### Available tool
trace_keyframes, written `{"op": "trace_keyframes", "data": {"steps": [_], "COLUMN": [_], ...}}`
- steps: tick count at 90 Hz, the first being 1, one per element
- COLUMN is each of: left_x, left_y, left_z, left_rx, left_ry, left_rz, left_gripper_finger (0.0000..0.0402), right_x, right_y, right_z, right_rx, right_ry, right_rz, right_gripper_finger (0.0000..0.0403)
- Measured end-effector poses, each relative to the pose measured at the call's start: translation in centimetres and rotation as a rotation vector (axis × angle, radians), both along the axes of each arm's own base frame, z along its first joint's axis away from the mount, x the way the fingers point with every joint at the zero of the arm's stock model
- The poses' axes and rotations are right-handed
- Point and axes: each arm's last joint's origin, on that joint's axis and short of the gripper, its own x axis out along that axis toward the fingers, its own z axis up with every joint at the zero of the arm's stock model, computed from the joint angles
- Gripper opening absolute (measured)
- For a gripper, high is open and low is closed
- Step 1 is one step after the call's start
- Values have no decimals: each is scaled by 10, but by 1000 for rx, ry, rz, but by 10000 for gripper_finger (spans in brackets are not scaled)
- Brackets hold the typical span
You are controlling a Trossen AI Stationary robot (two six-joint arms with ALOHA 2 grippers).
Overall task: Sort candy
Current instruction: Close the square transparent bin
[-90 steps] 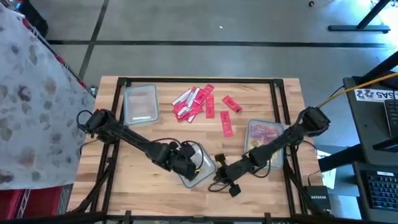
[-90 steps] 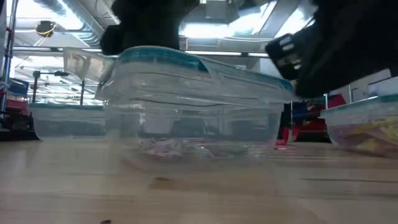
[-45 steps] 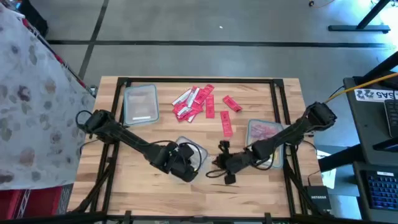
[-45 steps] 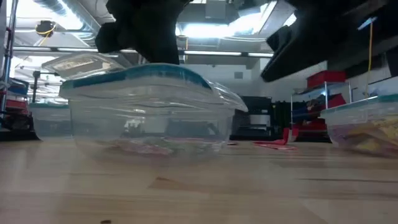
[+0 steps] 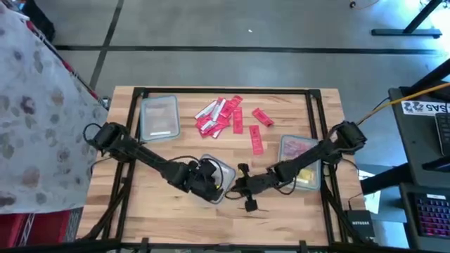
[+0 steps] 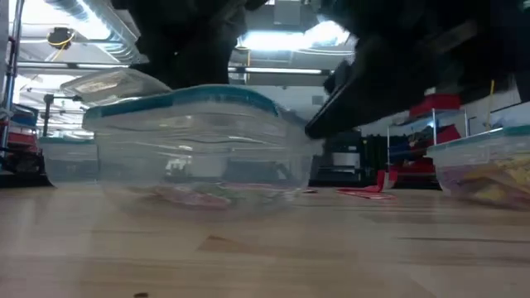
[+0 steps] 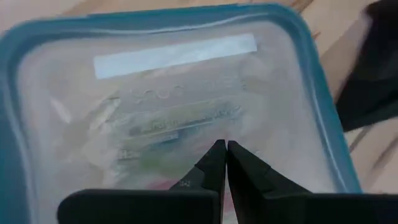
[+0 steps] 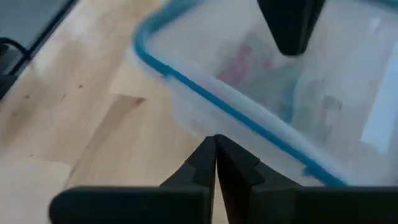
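- Near the front middle of the tabletop point(image 5: 169, 200), a lidded clear container point(image 5: 214, 177) with a teal rim sits under the left claw point(image 5: 209, 181), whose two dark fingers are pressed together, tips resting on or just over the lid; faint pink and pale wrapped pieces show through the lid in the left wrist view.
- The right claw point(image 5: 241, 184) is just beside that container's right edge, fingers closed on nothing, pointing at the teal rim in the right wrist view.
- At the back middle of the tabletop lies the loose candy point(image 5: 219, 114): a cluster of red and pink wrapped strips, some with pale faces, overlapping in a fan, their long axes mostly running diagonally from front-left to back-right.
- Three more red strips lie apart to the right of the cluster: one upright strip point(image 5: 238, 119) with its long axis front to back, one tilted strip point(image 5: 262, 117) pointing back-left to front-right, and one nearer strip point(image 5: 256, 141) lying almost front to back.
- An empty-looking clear tub point(image 5: 159, 117) stands at the back left, and a second tub point(image 5: 299, 156) at the right holds pink and yellow candy.
- Against the frame a second earlier, the lidded container has moved back and to the left on the tabletop, and sits flat in the low view as it did before.
- The right claw has followed leftward and now shows close against the container's right side in the low view; half a second ago it stood farther from it.
- The loose strips lie as they did.
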Motion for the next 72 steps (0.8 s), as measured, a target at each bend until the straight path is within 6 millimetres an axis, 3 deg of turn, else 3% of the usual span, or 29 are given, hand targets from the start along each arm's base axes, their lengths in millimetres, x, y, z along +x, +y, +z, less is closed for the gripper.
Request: {"op": "trace_keyframes", "data": {"steps": [21,49,59,72], "left_x": [0,1,1,3], "left_y": [0,0,0,2], "left_z": [-17,-19,-18,-16], "left_rx": [-53,-43,-18,60], "left_ry": [-115,-150,-165,-197], "left_rz": [-8,-29,-13,17], "left_gripper_finger": [0,0,0,0], "right_x": [7,7,4,-6], "right_y": [-9,-12,-15,-31], "right_z": [-8,-10,-6,8], "right_rx": [9,-63,-88,-246], "right_ry": [9,-6,8,41], "right_rz": [-51,-125,-139,-271], "right_gripper_finger": [0,0,0,0]}}
